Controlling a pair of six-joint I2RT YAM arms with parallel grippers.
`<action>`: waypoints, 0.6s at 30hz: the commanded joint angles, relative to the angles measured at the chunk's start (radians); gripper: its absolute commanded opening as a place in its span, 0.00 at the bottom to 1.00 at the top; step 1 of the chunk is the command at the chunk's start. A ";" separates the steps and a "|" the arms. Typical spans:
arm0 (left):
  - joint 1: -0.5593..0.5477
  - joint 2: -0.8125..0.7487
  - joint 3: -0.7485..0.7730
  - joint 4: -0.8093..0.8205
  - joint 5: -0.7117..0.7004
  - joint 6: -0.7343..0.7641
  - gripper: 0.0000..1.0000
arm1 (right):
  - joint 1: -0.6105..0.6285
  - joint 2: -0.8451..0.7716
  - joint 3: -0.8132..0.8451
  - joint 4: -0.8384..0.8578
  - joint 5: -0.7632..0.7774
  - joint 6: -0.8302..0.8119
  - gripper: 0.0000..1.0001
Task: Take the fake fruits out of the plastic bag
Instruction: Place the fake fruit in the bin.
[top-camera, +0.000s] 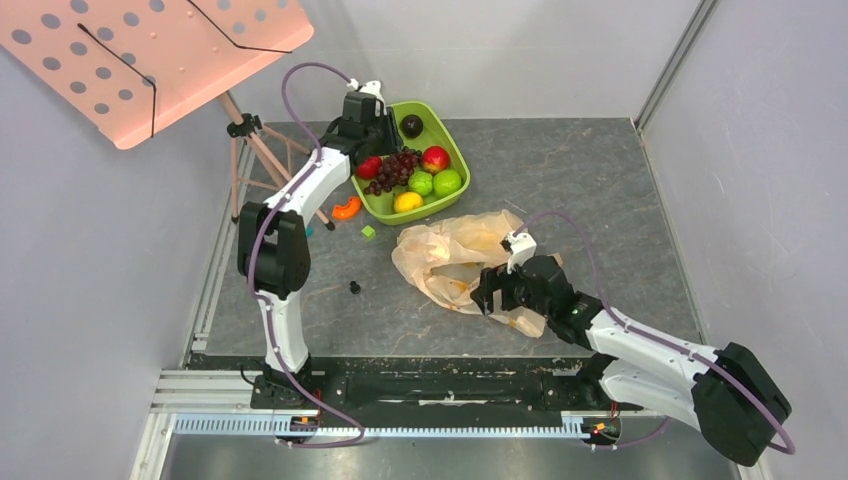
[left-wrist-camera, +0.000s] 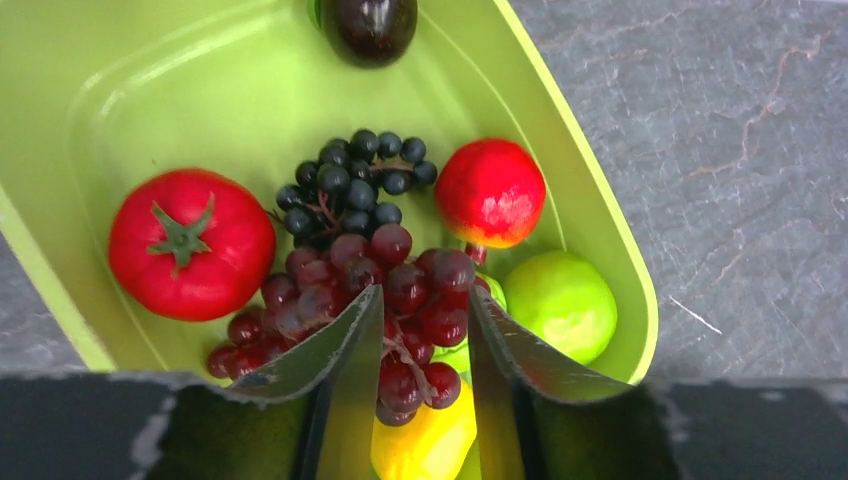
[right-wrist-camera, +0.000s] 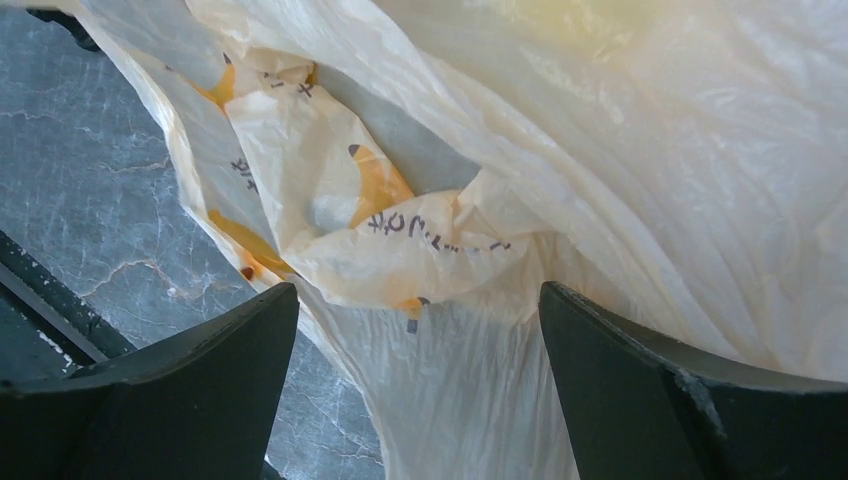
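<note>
The peach-beige plastic bag (top-camera: 450, 245) lies crumpled at mid-table and fills the right wrist view (right-wrist-camera: 650, 150). My right gripper (top-camera: 487, 290) (right-wrist-camera: 418, 295) is open at the bag's near edge, with a fold of bag between its jaws. My left gripper (top-camera: 378, 148) (left-wrist-camera: 425, 295) is over the green tub (top-camera: 462, 170) (left-wrist-camera: 200, 100), partly open at the dark red-purple grape bunch (top-camera: 392, 172) (left-wrist-camera: 400, 285). A small yellow fruit (top-camera: 407, 201) (left-wrist-camera: 430, 445) lies in the tub under it. The banana is hidden; only a yellow tinge (right-wrist-camera: 560, 20) shows through the bag.
The tub also holds a tomato (left-wrist-camera: 190, 245), a red apple (left-wrist-camera: 490, 192), green fruits (left-wrist-camera: 560, 300), a dark fruit (left-wrist-camera: 370, 25) and blackish-blue grapes (left-wrist-camera: 350, 185). An orange toy (top-camera: 346, 208), a green block (top-camera: 368, 231) and a black piece (top-camera: 354, 287) lie on the table. A pink music stand (top-camera: 150, 60) stands at back left.
</note>
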 joint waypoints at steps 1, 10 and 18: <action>0.006 -0.056 -0.036 0.044 0.081 -0.004 0.46 | 0.002 -0.040 0.051 -0.011 0.038 -0.015 0.94; -0.025 -0.397 -0.275 0.060 0.136 -0.090 0.52 | 0.002 0.051 0.172 -0.080 0.136 0.001 0.93; -0.141 -0.715 -0.469 0.008 0.061 -0.069 0.53 | 0.003 0.141 0.344 -0.176 0.158 -0.069 0.87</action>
